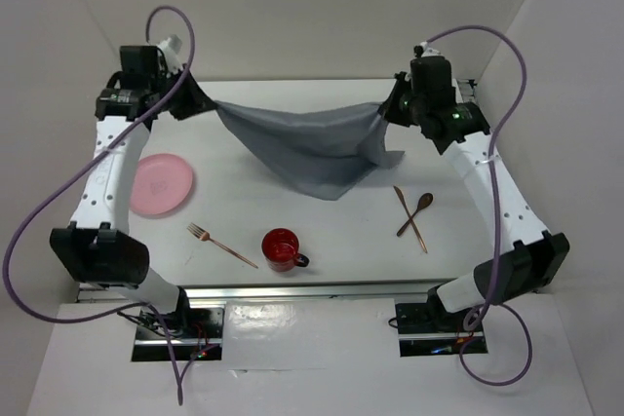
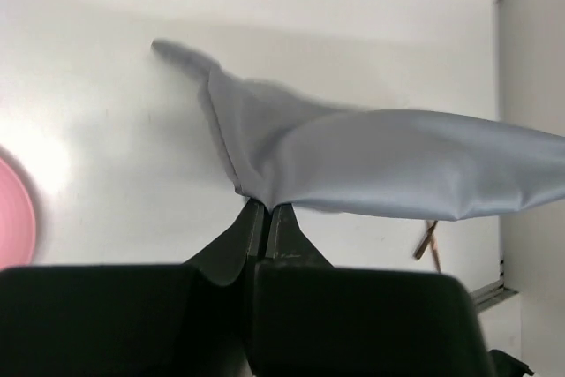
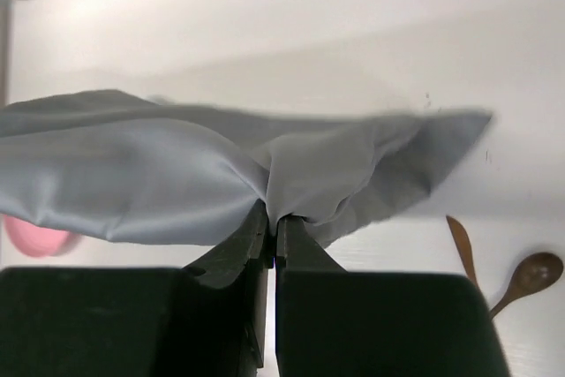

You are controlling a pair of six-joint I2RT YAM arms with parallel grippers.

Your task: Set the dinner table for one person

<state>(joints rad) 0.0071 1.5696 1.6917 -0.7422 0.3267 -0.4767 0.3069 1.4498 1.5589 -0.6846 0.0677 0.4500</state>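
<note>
A grey cloth (image 1: 310, 148) hangs stretched between my two grippers above the far half of the white dinner table (image 1: 244, 211), its middle sagging down toward the table. My left gripper (image 1: 200, 99) is shut on the cloth's left corner (image 2: 256, 183). My right gripper (image 1: 388, 109) is shut on the cloth's right edge (image 3: 282, 192). On the table lie a pink plate (image 1: 160, 184), a copper fork (image 1: 220, 244), a red mug (image 1: 282, 249), a wooden spoon (image 1: 416, 211) and a copper knife (image 1: 409, 218).
The spoon and knife lie crossed at the right, also in the right wrist view (image 3: 521, 280). White walls stand close on the left, the far side and the right. The arm bases sit at the near edge.
</note>
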